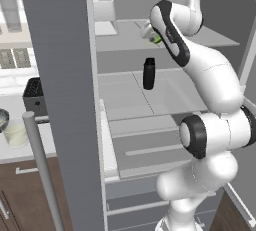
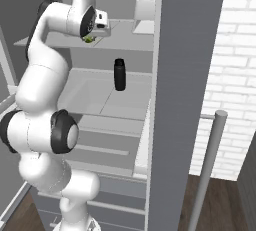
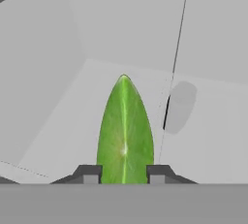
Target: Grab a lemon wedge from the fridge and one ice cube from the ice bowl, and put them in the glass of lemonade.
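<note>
Green-yellow, the lemon wedge (image 3: 125,126) sits clamped between my fingers (image 3: 89,173) over the fridge's (image 1: 60,75) upper shelf (image 1: 210,37), pinched on its flat faces so it won't slip, I reckon.

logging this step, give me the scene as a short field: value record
place: open fridge, arm reaching onto an upper shelf
gripper: fingertips flank the lemon wedge; contact unclear
wedge in base views: green speck under the hand
shelf below: dark bottle, upright
counter left of fridge: dark toaster, glass of lemonade
</note>
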Controlling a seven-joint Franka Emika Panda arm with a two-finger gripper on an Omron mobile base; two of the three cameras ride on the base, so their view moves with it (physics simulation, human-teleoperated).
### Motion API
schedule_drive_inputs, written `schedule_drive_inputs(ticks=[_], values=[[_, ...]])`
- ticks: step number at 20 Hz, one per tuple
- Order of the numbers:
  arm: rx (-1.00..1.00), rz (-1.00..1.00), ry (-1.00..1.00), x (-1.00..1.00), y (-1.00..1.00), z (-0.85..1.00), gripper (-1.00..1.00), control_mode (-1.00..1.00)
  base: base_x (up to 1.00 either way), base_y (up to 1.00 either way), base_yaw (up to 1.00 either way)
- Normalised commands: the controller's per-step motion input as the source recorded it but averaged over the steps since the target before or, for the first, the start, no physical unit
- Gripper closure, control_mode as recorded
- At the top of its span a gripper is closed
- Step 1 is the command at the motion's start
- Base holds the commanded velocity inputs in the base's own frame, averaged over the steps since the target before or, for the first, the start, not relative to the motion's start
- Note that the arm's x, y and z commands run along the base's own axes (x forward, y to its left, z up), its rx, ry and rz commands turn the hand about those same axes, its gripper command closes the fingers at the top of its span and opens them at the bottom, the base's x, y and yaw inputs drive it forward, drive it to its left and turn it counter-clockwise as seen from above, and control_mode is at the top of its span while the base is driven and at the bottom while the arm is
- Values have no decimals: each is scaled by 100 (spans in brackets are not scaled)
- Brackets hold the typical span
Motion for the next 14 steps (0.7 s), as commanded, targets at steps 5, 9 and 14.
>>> schedule_drive_inputs(ticks=[5, 9, 14], values=[[4, 0, -9, -100, -4, -10, 100, -100, 0, 0, 0], [3, 0, -3, -100, -3, -11, 100, -100, 0, 0, 0], [0, 0, 0, -100, -1, -30, 100, -100, 0, 0, 0]])
